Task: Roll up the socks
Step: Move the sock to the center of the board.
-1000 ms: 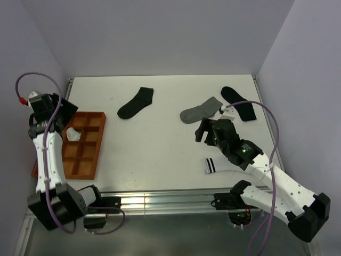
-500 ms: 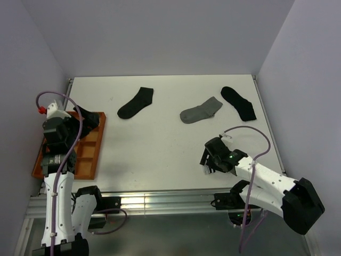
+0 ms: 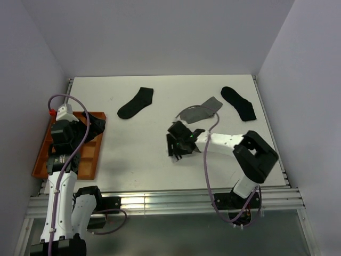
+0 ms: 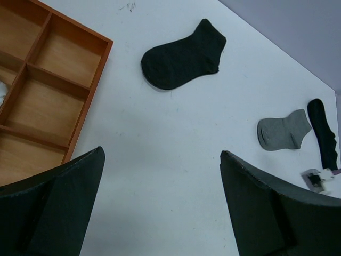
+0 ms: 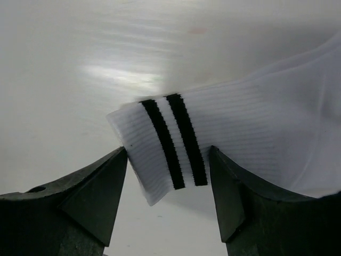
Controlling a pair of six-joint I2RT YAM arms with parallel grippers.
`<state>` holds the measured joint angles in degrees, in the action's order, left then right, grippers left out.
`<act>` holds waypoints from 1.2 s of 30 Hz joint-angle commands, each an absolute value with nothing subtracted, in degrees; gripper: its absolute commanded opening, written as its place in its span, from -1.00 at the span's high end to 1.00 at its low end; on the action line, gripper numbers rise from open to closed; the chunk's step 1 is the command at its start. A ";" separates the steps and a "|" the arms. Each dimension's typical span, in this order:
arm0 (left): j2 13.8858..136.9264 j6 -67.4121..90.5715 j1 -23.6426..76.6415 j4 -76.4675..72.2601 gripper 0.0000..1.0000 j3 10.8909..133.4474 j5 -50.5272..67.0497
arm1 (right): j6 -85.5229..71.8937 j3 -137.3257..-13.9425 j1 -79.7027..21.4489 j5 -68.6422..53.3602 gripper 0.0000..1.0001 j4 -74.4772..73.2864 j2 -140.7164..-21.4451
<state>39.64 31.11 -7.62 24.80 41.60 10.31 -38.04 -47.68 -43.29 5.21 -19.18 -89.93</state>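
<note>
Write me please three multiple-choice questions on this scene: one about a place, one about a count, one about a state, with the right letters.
1. Where does the grey sock lie?
A) in the orange tray
B) on the table, between one black sock and the other black sock
C) hanging off the table's edge

2. How many black stripes does the white sock carry on its cuff?
A) one
B) two
C) four

3. How is the left tool?
A) shut on a sock
B) shut, empty
C) open, empty

Key:
1 B, as the top view shows a black sock on either side of it.
2 B, as the right wrist view shows two stripes.
3 C, as its fingers stand wide apart with only table between them.
</note>
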 commanded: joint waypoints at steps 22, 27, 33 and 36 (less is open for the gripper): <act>39.55 29.18 -7.12 22.76 -0.91 41.48 15.73 | -30.67 -57.59 -52.15 10.90 -0.15 -23.65 -88.77; 40.08 29.00 -7.12 22.76 -0.91 41.57 16.43 | -28.75 -54.23 -45.45 9.05 -0.09 -19.69 -90.34; 40.87 28.92 -7.12 22.76 -0.91 41.57 16.88 | -26.89 -59.84 -43.25 8.09 -0.09 -18.81 -101.15; 40.96 28.83 -7.12 23.12 -0.91 41.66 16.61 | -26.54 -64.41 -42.80 7.73 -0.09 -18.46 -106.07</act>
<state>40.97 30.57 -7.29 24.60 41.41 15.44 -27.57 -60.95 -43.66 7.86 -20.51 -102.00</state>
